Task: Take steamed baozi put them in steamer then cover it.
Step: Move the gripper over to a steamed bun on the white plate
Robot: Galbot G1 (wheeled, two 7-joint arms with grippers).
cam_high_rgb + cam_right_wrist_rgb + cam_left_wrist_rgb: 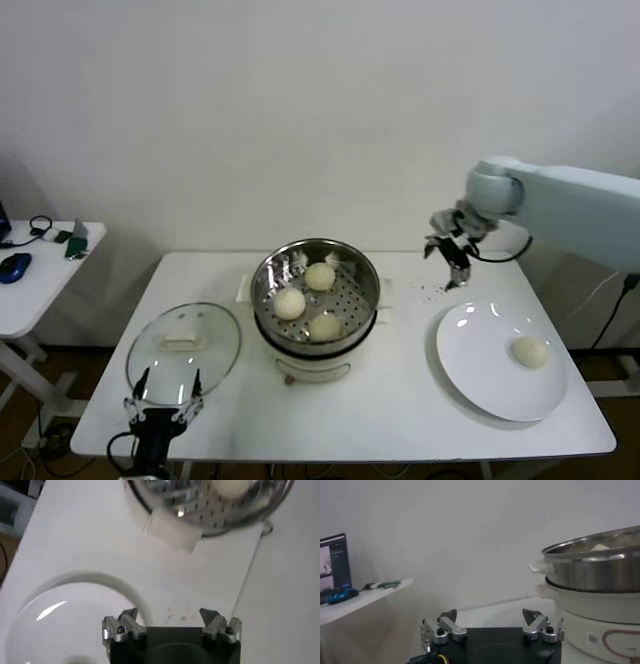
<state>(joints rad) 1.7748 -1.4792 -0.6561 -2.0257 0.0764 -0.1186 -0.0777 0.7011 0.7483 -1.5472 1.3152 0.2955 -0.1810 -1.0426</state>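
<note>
Shiny round steel steamer basket (315, 292) with perforated floor, seated in cream-white pot body, centre of the head view, uncovered. Three smooth cream-white domed buns (290, 303) inside; a fourth bun (530, 351) lower right. Clear glass lid (184, 351) with cream handle, flat, lower left.
</note>
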